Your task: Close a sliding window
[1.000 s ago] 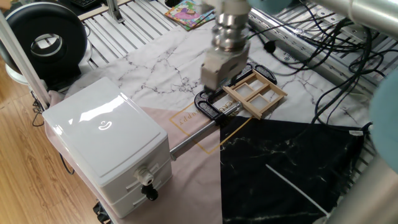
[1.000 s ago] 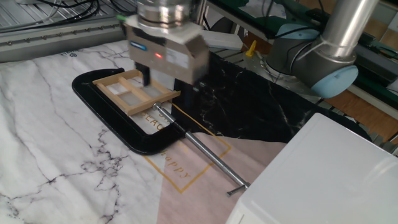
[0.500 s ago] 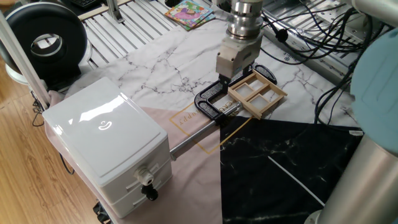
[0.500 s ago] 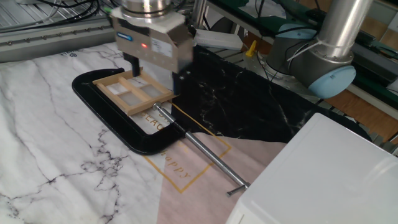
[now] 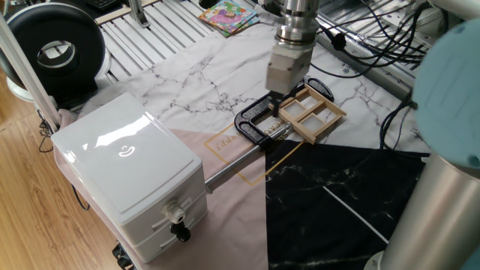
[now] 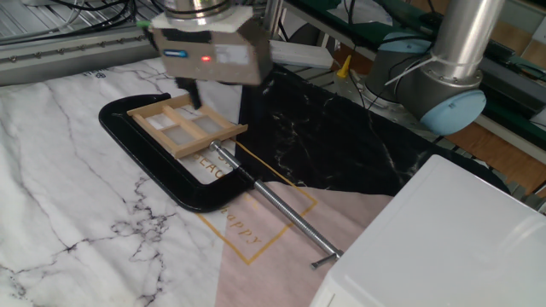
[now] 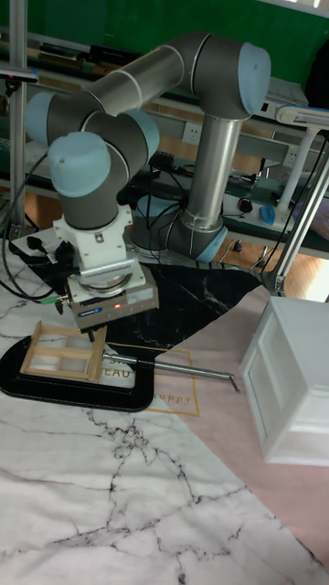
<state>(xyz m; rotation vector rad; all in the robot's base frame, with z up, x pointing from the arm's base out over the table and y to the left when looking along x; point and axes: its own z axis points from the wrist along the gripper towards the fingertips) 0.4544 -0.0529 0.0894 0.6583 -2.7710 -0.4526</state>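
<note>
Wooden sash [image 5: 311, 113] unmoved, gripper [image 6: 217, 92] higher

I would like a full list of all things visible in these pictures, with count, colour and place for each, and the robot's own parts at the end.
sliding window: one, tan wooden frame on a black C-clamp, lying on the marble-print mat
metal rod: one, silver, running from the black C-clamp toward the white box
white box: one, white, with two front drawers, at the mat's edge
mat: one, white marble, black marble and pink areas, covering the table
fan-like round device: one, black, far corner
colourful booklet: one, multicoloured, beyond the mat
cables: several, black, beside the mat
gripper: one, grey, above the sash; fingers appear apart
robot arm: one, silver with light blue joints
</note>
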